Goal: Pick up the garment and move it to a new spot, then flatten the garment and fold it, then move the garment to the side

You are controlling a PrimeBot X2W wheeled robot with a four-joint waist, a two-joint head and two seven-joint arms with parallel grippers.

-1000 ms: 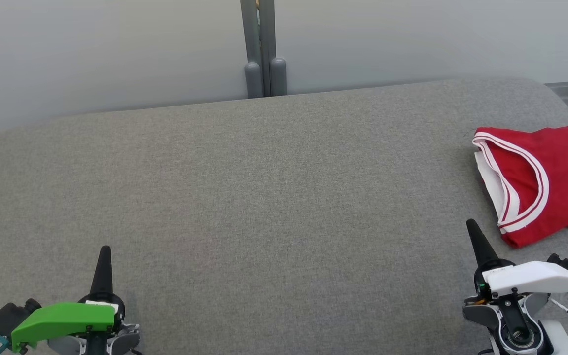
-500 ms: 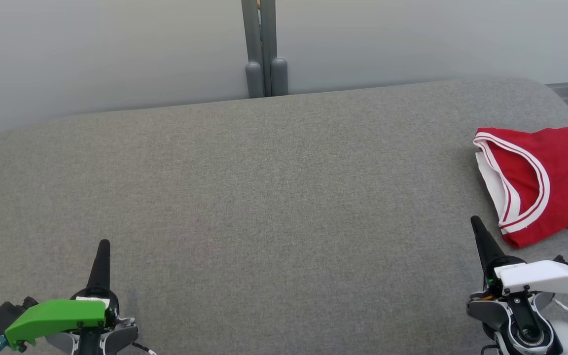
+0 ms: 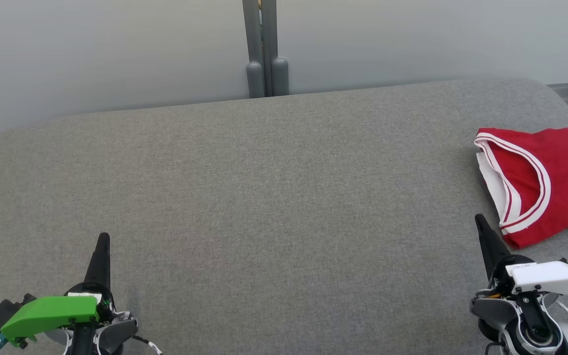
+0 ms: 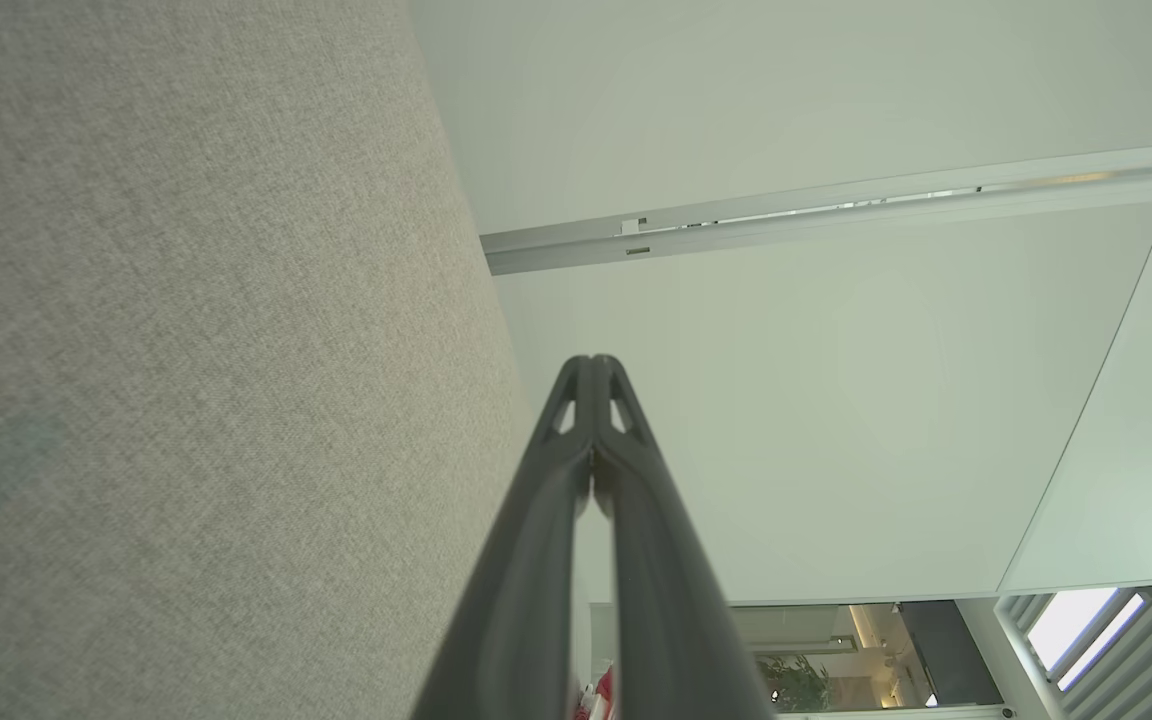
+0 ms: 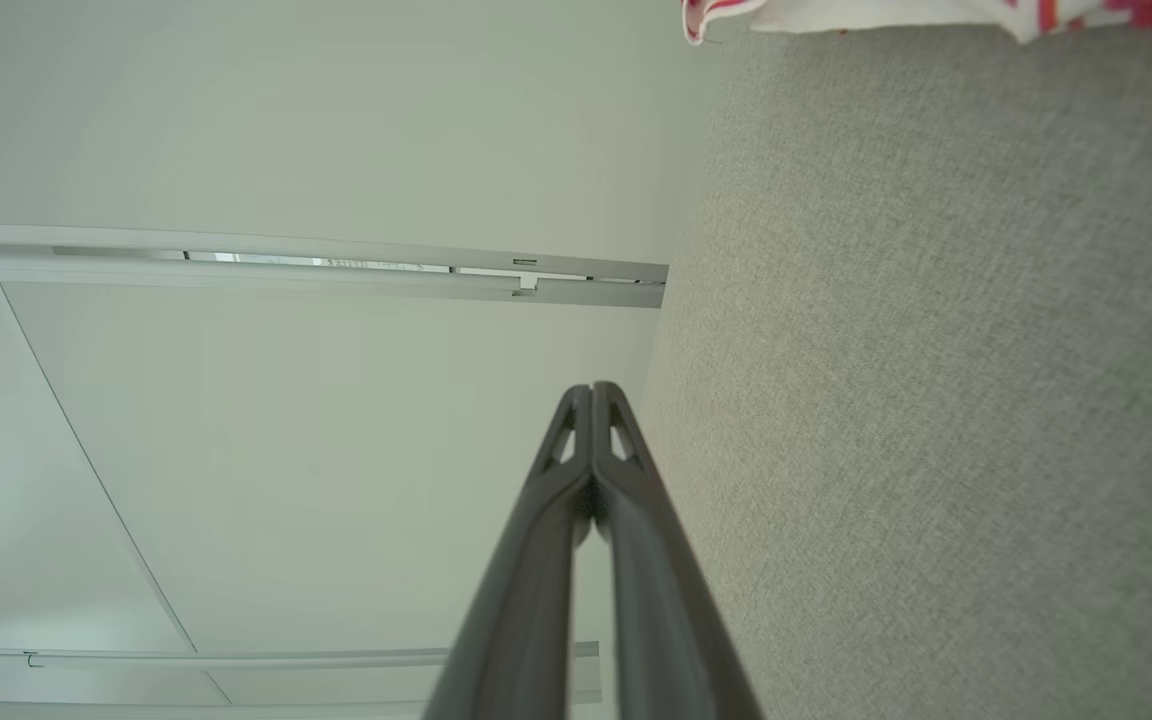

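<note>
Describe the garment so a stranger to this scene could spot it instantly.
Start at the wide grey padded table that runs across the head view. Go to its far right side, just ahead of the shut right tool, where a sleeveless jersey lies. Its bright red cloth, white striped trim and dark lettering set it apart from the plain grey around it.

Head view looks down over the grey surface (image 3: 284, 197); wrist views skim it sideways, the right also catching the garment (image 3: 567, 209).
</note>
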